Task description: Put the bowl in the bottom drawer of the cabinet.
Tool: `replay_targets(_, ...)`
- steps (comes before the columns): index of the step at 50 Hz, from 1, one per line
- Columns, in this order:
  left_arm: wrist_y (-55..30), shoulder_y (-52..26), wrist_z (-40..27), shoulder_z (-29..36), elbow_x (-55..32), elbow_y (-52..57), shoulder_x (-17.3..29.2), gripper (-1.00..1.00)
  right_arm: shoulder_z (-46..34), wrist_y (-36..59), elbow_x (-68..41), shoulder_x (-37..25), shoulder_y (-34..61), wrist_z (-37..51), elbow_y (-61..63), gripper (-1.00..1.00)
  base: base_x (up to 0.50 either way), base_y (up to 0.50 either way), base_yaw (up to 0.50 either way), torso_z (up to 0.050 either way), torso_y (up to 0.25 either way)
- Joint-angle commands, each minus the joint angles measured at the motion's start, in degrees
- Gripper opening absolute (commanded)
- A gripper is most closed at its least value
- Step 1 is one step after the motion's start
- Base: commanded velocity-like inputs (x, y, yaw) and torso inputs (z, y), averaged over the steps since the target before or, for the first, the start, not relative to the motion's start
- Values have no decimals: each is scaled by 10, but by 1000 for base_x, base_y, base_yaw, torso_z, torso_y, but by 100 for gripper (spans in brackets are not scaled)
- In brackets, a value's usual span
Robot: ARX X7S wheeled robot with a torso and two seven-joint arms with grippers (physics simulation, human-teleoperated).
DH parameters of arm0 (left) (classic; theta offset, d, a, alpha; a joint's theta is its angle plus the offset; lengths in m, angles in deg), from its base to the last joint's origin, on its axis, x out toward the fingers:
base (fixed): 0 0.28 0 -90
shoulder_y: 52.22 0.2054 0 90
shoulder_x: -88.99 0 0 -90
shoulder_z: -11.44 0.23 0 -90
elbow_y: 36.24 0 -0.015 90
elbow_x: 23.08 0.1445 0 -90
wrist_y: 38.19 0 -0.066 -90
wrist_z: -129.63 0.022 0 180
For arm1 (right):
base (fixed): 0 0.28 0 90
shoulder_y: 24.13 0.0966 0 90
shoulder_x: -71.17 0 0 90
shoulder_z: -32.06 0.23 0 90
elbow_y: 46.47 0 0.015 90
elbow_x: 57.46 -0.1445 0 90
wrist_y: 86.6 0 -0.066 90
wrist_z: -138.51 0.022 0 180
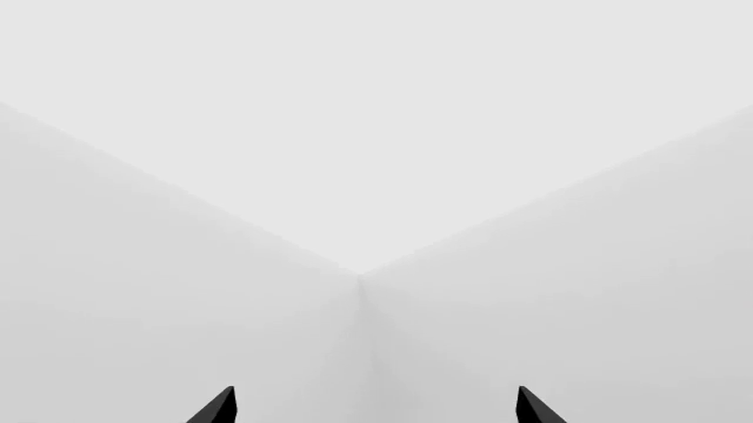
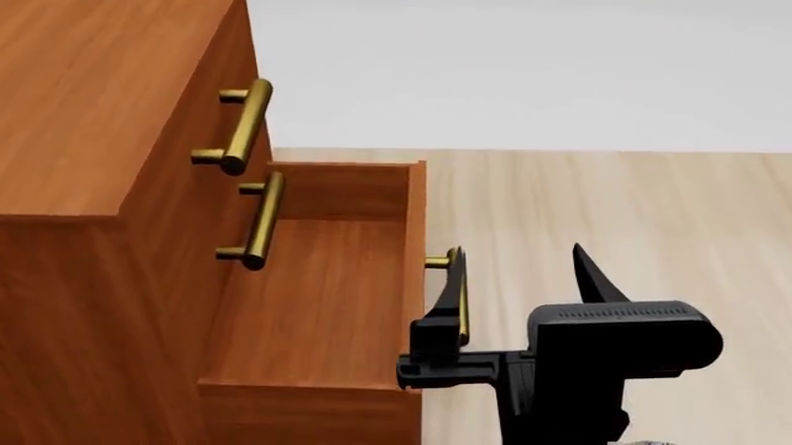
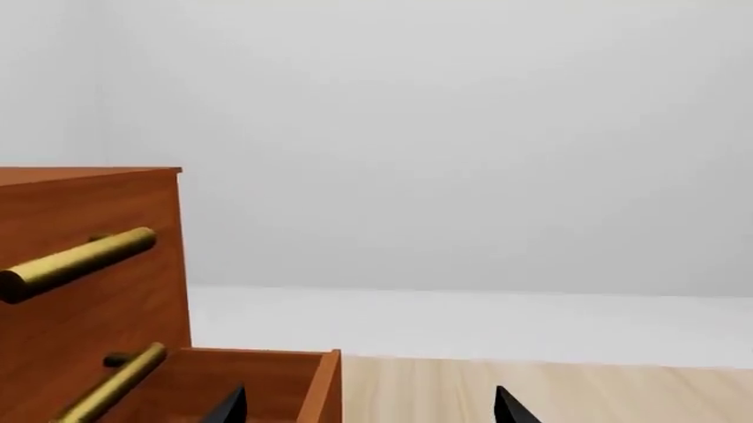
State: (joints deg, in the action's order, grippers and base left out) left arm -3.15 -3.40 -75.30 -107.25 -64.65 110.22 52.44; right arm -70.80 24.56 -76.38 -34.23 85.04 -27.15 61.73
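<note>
Head view, nearest: the right claw [image 2: 520,264], black, hangs at the front of the bottom drawer [image 2: 322,306]. Its two fingers stand apart and grip nothing; one finger [image 2: 453,278] only overlaps the drawer's brass handle [image 2: 461,297] in view, the other [image 2: 594,273] stands clear over the floor [image 2: 619,213]. The handle is not enclosed between the fingers.

Beyond the claw, the bottom drawer is pulled out from the cabinet [image 2: 99,139]. Its reddish-brown interior is exposed and holds nothing visible. Above it, two upper drawers are closed flush, each bearing a brass bar handle [image 2: 262,222] [image 2: 237,128].

Farther off, pale plank floor meets a white wall [image 2: 520,74].

Right wrist view: both fingertips [image 3: 229,407] show dark at the frame edge, spread apart, with the drawer's front edge [image 3: 324,388] between them and the cabinet corner [image 3: 118,211] behind.

Left wrist view: the left claw [image 1: 374,407] faces a bare white room corner [image 1: 360,275], its two tips wide apart and released.

The bowl appears only as a sliver at the bottom edge of the head view.
</note>
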Motion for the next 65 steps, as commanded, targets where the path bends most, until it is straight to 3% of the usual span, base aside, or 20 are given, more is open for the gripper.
replay_targets(1,-3,-5,-8,0,-12,-1,3,100,-1,-2,-2,-3,-1,2,1,100,0,0,0,0,-111)
replay_targets(65,24,20,-24,11,-10,-9,20,100,-16,-15,-11,-11,2,10,-11,100,0,0,0,0,-111)
